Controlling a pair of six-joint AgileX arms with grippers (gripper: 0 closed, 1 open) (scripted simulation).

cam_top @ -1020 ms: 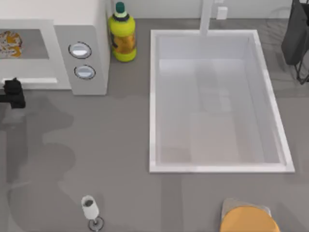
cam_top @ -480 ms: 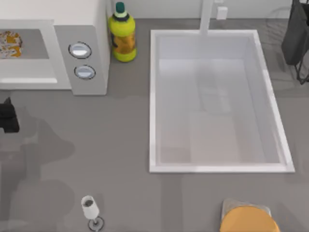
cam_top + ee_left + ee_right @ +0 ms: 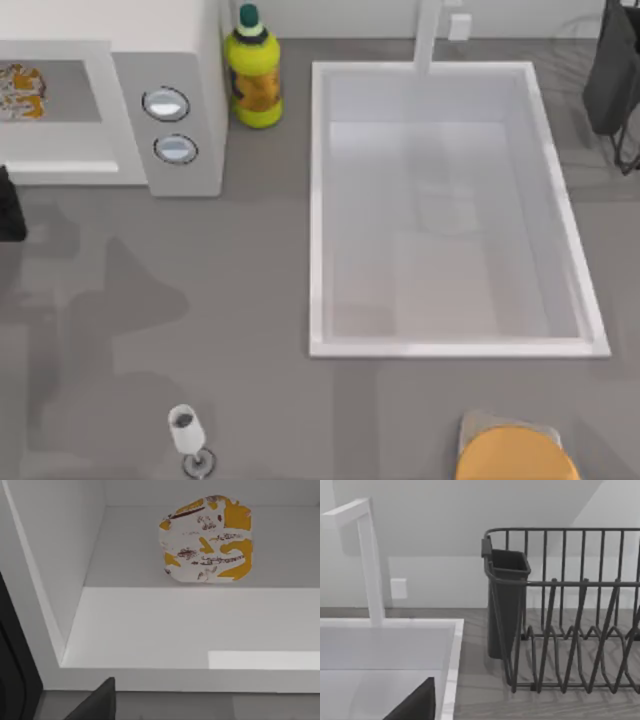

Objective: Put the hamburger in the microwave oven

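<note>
The hamburger (image 3: 206,540) sits inside the microwave (image 3: 120,120) cavity, toward the back, resting on the smooth white floor. It is a roundish, slightly crumpled white wrapped lump with orange-yellow patches and brown print. In the top view it shows at the far left of the cavity (image 3: 20,92).

The microwave is a boxy light grey unit at the table's (image 3: 230,300) upper left, with flat matte walls. 2 round silver dials (image 3: 166,104) stack on its right panel.

The left claw (image 3: 8,205) is at the left edge of the table, just in front of the microwave opening and apart from the hamburger. Whether its fingers are wide or narrow cannot be told. A dark finger tip (image 3: 97,702) shows in the wrist view.

The right arm is parked at the table's upper right, near a dark wire rack (image 3: 570,620) with thin bars and a boxy cup holder.

Other items: glossy yellow bottle (image 3: 253,75) with green cap beside the microwave; white rectangular sink (image 3: 450,210); small wine glass (image 3: 186,432); orange disc (image 3: 515,455) on a grey board.
</note>
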